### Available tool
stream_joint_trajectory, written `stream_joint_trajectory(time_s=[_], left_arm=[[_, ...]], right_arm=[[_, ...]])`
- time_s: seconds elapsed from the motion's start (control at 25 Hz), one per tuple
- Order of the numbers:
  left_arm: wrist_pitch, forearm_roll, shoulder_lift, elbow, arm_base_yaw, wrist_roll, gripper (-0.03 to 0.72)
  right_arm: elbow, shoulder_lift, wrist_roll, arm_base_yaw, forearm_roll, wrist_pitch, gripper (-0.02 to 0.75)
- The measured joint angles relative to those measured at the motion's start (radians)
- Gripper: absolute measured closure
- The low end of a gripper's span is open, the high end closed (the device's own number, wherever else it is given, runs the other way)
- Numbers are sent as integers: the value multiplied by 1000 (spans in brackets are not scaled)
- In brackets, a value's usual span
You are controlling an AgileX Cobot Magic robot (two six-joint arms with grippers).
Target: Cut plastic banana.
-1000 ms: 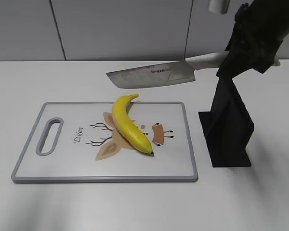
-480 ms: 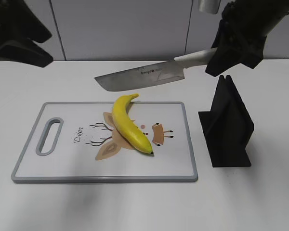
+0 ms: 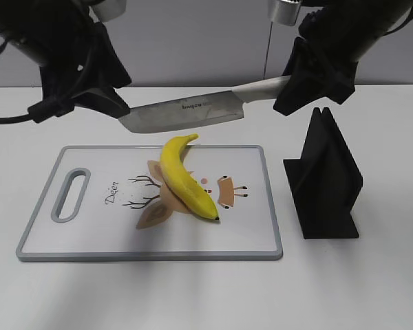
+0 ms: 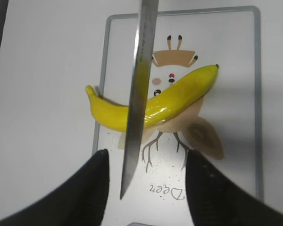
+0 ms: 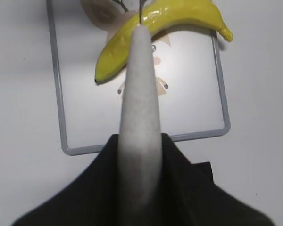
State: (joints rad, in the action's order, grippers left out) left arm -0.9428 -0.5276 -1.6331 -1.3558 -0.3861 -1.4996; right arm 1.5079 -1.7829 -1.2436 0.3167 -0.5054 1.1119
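Note:
The yellow plastic banana (image 3: 184, 179) lies slantwise on the white cutting board (image 3: 89, 234), whole; it also shows in the left wrist view (image 4: 174, 99) and the right wrist view (image 5: 170, 19). My right gripper (image 3: 299, 86) is shut on the white handle (image 5: 140, 108) of a kitchen knife (image 3: 182, 113), whose blade hangs level in the air above the banana's stem end. My left gripper (image 3: 100, 103) is open and empty, high above the board, left of its middle, with the blade tip (image 4: 127, 179) between its fingers (image 4: 80, 188) but apart from them.
A black knife stand (image 3: 327, 185) stands on the white table right of the board. The board has a grey rim and a handle slot (image 3: 70, 194) at its left end. A grey panelled wall runs behind.
The right gripper has carried the knife leftwards and slightly lower, over the banana's stem end. The left arm has come in from the upper left, near the blade tip.

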Motion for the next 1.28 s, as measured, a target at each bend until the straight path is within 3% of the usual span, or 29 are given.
stream_joint_trajectory(time_s=[0.24, 0.56, 0.76, 0.88, 0.92, 1.0, 1.28], left_arm=[[73, 16, -46, 0, 0, -10, 183], [88, 43, -87, 0, -1, -13, 212], [93, 46, -88, -1, -2, -13, 384], [81, 57, -88, -1, -2, -13, 596], [75, 62, -88, -1, -2, -13, 633], [62, 68, -88, -1, -2, -13, 670], [51, 92, -94, -1, -2, -13, 686]], right_arm=[[0, -16, -78, 0, -95, -1, 556], [0, -16, -108, 0, -105, -7, 556], [0, -16, -110, 0, -105, -19, 556], [0, -16, -110, 0, -105, -32, 556], [0, -16, -112, 0, -104, -39, 556], [0, -16, -123, 0, -98, -44, 556], [2, -83, -132, 0, -100, -50, 556]])
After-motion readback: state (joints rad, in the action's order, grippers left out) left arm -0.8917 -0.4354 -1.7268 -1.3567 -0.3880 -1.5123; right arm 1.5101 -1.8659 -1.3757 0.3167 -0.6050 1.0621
